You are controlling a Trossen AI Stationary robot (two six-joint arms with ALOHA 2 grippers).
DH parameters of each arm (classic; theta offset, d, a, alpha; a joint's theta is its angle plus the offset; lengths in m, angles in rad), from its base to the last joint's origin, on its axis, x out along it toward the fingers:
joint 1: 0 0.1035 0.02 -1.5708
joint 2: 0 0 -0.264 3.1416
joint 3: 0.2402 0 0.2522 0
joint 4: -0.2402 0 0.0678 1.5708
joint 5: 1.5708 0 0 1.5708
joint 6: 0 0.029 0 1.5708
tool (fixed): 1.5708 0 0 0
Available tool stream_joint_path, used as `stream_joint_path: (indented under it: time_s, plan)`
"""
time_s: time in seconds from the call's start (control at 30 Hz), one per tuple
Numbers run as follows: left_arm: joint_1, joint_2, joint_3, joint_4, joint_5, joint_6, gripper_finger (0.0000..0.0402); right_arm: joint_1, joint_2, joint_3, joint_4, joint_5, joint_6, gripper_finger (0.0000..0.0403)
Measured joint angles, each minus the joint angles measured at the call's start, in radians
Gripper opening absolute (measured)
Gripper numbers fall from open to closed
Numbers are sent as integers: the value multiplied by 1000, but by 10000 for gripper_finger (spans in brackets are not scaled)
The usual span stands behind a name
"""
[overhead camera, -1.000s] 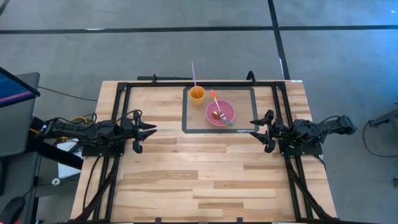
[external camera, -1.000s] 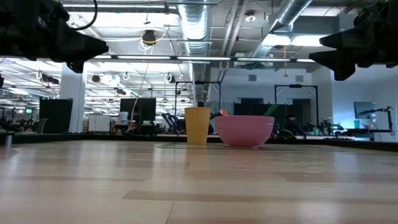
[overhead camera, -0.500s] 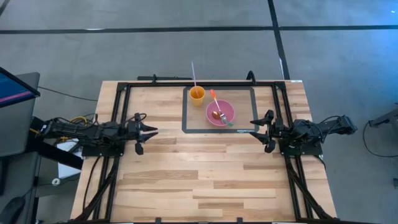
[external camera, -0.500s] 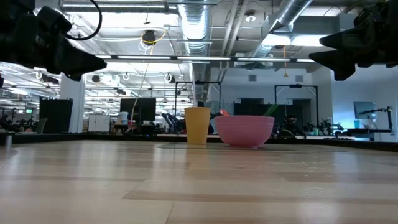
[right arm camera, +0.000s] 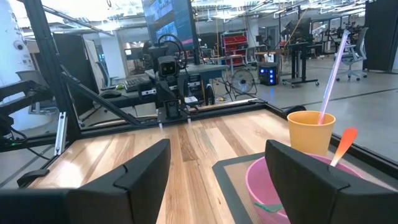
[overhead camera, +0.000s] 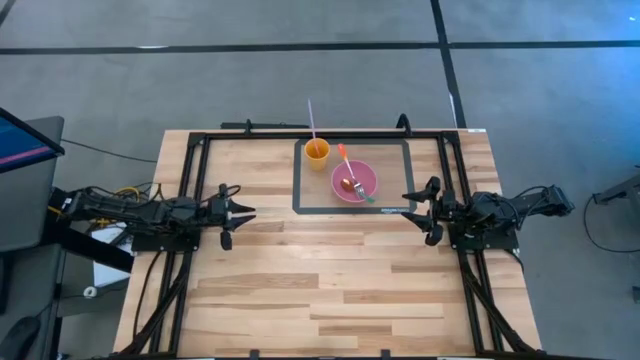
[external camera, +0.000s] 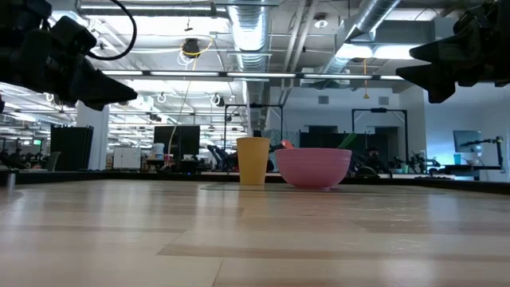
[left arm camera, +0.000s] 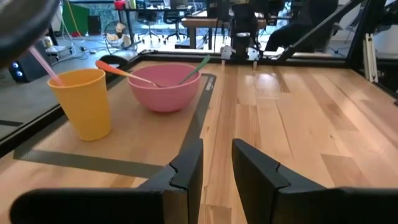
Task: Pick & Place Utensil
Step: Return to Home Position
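Observation:
An orange cup (overhead camera: 317, 151) with a long purple stick (overhead camera: 311, 118) in it and a pink bowl (overhead camera: 354, 181) stand on a dark-edged mat (overhead camera: 298, 195) at the table's far middle. An orange-handled fork (overhead camera: 343, 158) and a green-handled spoon (overhead camera: 366, 196) lean in the bowl, handles over its rim. My left gripper (overhead camera: 245, 212) hovers above the left part of the table, pointing right, its fingers a narrow gap apart (left arm camera: 217, 152). My right gripper (overhead camera: 408, 197) hovers at the mat's right edge, open wide (right arm camera: 217, 155), pointing left. Neither touches anything.
A black frame (overhead camera: 300, 133) runs along the table's far, left and right edges. Bare wood lies between the two grippers and across the near half. In the left wrist view the cup (left arm camera: 81, 102) stands left of the bowl (left arm camera: 164, 87).
My left gripper has sunk a little and tipped its fingers downward, as the low view shows. The right arm, cup, bowl and utensils have stayed still.

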Motion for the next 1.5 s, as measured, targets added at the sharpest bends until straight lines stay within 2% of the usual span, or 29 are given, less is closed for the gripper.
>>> stream_joint_path:
  time_s: [0.97, 1.5]
  plan:
    - [0, 193, 0, 8, 0, 0, 86, 0, 0, 0, 0, 0, 0, 255]
    - [0, 233, 0, 13, 1, -17, 86, 0, 0, 0, 0, 0, 0, 255]
